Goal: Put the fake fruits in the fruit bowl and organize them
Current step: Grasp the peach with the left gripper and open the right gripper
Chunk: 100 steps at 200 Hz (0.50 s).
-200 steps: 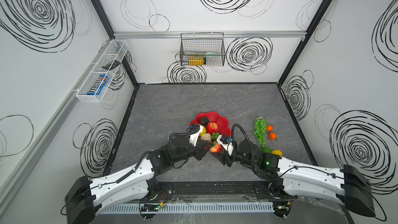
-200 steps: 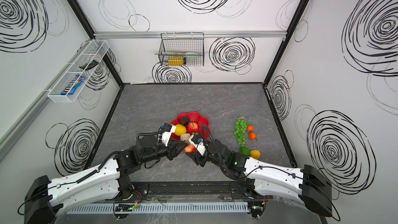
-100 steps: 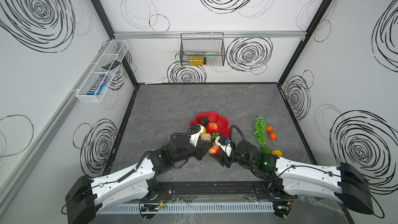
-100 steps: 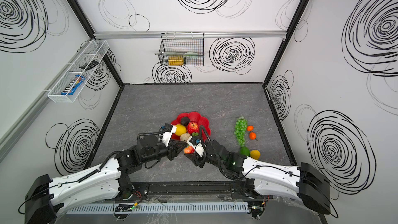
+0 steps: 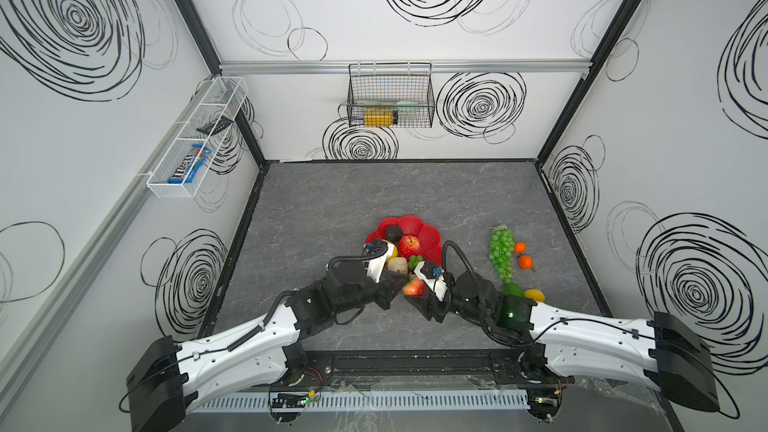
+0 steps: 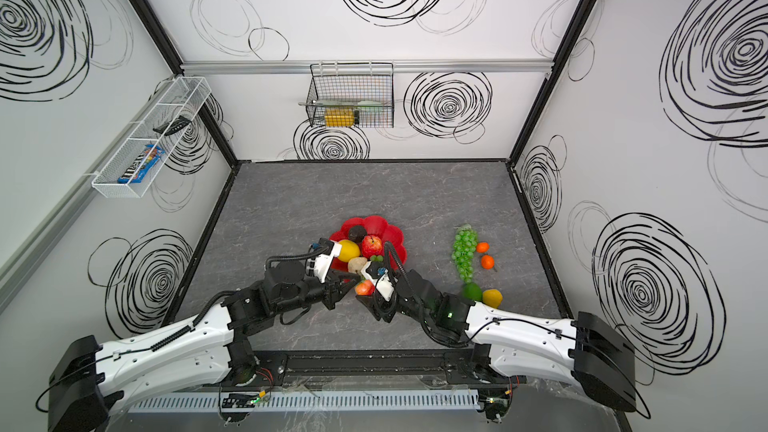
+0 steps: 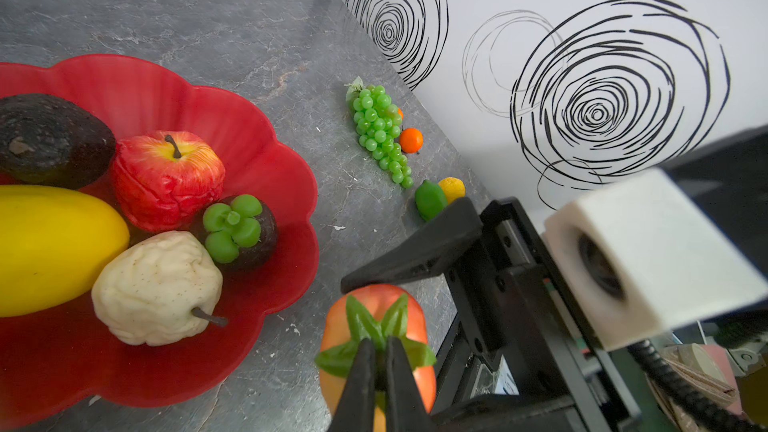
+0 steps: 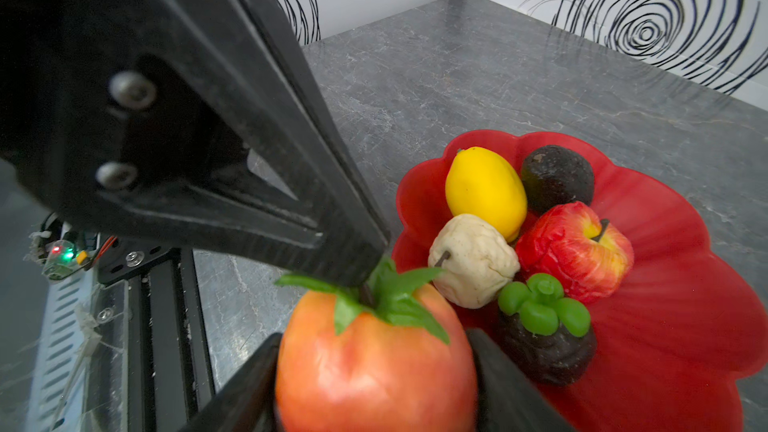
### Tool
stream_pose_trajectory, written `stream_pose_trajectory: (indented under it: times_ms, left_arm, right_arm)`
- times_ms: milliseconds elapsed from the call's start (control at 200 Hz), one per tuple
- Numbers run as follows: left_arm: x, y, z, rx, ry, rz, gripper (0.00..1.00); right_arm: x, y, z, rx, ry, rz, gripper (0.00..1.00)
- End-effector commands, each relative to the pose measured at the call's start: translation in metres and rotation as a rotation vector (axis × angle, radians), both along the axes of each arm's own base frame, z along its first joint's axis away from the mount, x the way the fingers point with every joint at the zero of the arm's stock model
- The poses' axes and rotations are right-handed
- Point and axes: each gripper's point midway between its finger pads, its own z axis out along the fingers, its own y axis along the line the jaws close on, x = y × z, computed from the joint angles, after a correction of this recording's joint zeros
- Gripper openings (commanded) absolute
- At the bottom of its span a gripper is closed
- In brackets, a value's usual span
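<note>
The red scalloped fruit bowl (image 5: pixel 432 238) (image 6: pixel 390 230) (image 7: pixel 166 85) (image 8: pixel 665 326) holds a dark avocado (image 7: pixel 50 139), red apple (image 7: pixel 166 180), yellow lemon (image 7: pixel 50 243), beige pear (image 7: pixel 153 288) and mangosteen (image 7: pixel 241 230). Just in front of its near rim hangs a smooth, orange-red, tomato-like fruit. My left gripper (image 5: pixel 402 286) (image 7: pixel 377 342) is shut on its green leaf top. The right gripper (image 5: pixel 417 292) (image 8: pixel 374 336) has a finger against each side of the tomato-like fruit's body.
Green grapes (image 5: pixel 500 251), two tiny oranges (image 5: pixel 519 247), a lime (image 5: pixel 513 288) and a small lemon (image 5: pixel 535 295) lie on the grey floor right of the bowl. A black wire basket (image 5: pixel 390 97) and a white mesh tray (image 5: pixel 195 139) hang on the walls.
My left gripper's jaws have closed onto the tomato-like fruit's leaves. The fruit and both grippers have stayed in front of the bowl's near rim.
</note>
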Motion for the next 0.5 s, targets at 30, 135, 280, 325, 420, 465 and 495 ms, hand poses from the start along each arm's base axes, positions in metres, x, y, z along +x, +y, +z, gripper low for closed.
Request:
stream_pose_trajectory:
  times_ms: [30, 135, 280, 325, 420, 465, 495]
  left_arm:
    - [0.006, -0.003, 0.025, -0.056, -0.049, 0.016, 0.07]
    - [0.012, -0.002, 0.028, -0.046, -0.057, 0.041, 0.06]
    - [0.024, 0.004, 0.035, -0.043, -0.066, 0.085, 0.05]
    - [0.029, 0.007, 0.036, -0.037, -0.068, 0.106, 0.05]
    - [0.042, 0.019, 0.035, -0.018, -0.069, 0.168, 0.04]
    - [0.049, 0.026, 0.032, -0.005, -0.068, 0.206, 0.04]
    - [0.053, 0.031, 0.031, 0.001, -0.068, 0.231, 0.04]
  right_arm:
    - [0.010, -0.002, 0.008, 0.029, -0.009, -0.072, 0.79]
    - [0.016, -0.008, 0.010, 0.031, 0.001, -0.125, 0.89]
    - [0.020, -0.018, 0.018, 0.035, -0.024, -0.163, 0.99]
    - [0.022, -0.023, 0.023, 0.047, -0.032, -0.179, 0.98]
    - [0.027, -0.038, 0.029, 0.085, -0.046, -0.220, 0.97]
    - [0.031, -0.046, 0.031, 0.110, -0.050, -0.249, 0.97]
    - [0.034, -0.053, 0.030, 0.123, -0.047, -0.271, 0.97]
